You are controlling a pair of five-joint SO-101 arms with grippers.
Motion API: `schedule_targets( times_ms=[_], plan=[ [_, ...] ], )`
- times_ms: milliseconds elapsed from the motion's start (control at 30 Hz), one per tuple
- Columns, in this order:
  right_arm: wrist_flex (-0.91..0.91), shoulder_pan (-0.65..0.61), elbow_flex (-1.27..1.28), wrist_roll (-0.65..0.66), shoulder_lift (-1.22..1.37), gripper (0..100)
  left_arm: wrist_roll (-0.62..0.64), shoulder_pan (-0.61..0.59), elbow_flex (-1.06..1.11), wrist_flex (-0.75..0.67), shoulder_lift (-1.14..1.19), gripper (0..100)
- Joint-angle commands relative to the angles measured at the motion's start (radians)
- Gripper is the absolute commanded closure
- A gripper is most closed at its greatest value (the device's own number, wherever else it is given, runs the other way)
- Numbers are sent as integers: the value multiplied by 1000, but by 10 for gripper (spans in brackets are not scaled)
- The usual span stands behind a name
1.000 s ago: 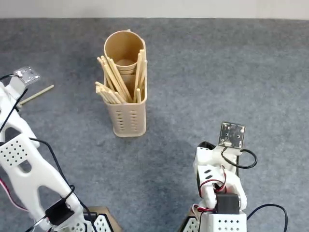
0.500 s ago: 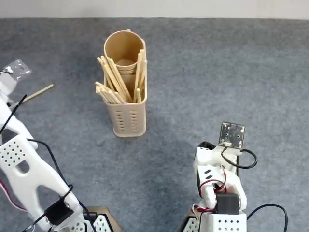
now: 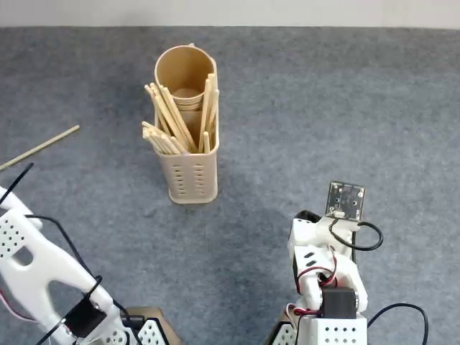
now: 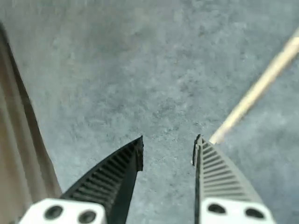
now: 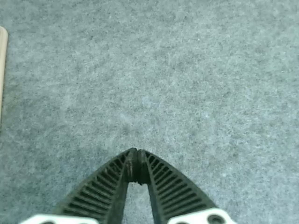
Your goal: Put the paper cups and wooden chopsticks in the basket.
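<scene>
A tall beige basket (image 3: 187,169) stands mid-table with stacked paper cups (image 3: 184,75) and several wooden chopsticks (image 3: 169,122) inside. One loose chopstick (image 3: 40,147) lies on the grey carpet at the far left. In the left wrist view my left gripper (image 4: 168,144) is open a little way above the carpet, and the loose chopstick (image 4: 254,91) runs away from the tip of one finger (image 4: 205,158), some way below it. My right gripper (image 5: 136,163) is shut and empty, folded back low at the near right, its arm (image 3: 327,266) near the table's front edge.
Grey carpet covers the whole table. The left arm (image 3: 29,259) stretches along the left edge. A brown strip (image 4: 18,154) runs along one side of the left wrist view. Open carpet lies between the basket and the loose chopstick.
The left arm's wrist has risen and moved toward the left edge and out of the high view. The chopstick, the basket and the right arm have not moved.
</scene>
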Motion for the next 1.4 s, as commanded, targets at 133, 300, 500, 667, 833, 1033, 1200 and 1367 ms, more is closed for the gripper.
schedule_targets(
  times_ms=[133,300,500,667,833,1033,1200,1367],
  plan=[
    [-2,10,160,9,-1,994,149,-7,10,-121,79,818],
    [-2,10,160,9,-1,994,144,-7,7,-110,180,818],
    [-2,10,160,9,-1,994,78,31,-1,221,163,822],
    [-2,10,160,9,-1,994,203,56,27,308,102,902],
    [-2,10,160,9,-1,994,249,58,245,308,-13,905],
    [-2,10,160,9,-1,994,298,116,766,307,-332,904],
    [-2,10,160,9,-1,994,450,197,1001,287,-595,904],
    [-2,10,160,9,-1,994,623,266,1026,249,-661,872]
  ],
)
